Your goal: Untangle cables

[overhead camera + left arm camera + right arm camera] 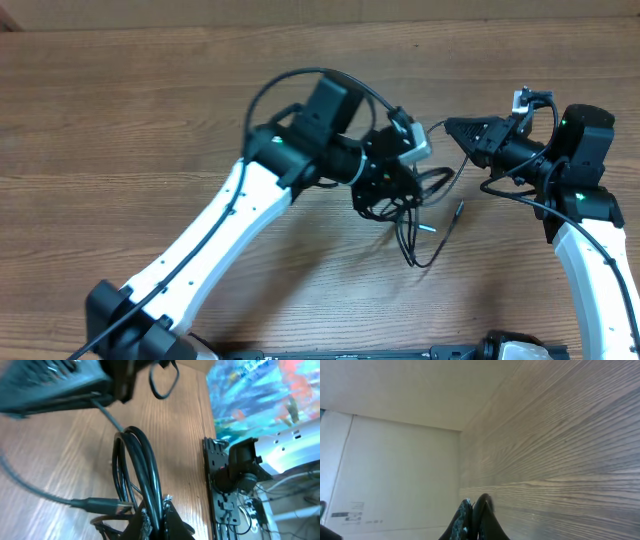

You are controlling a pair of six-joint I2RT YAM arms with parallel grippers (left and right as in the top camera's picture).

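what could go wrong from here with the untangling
1. The left end effector is shut on several strands of the cables at once; pulling may tighten the knot.
2. The right end effector is shut, and its wrist view shows a black cord in its grip, so pulling may tighten the knot here too.

Wooden table [150, 120]; tangled black cables [405, 236] on it.

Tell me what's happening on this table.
Two robot arms are working a tangle of thin black cables on the wooden table. The left pincer is shut on a bunch of them, mid-table. The right pincer, just beside the tangle, is shut too, on a strand.
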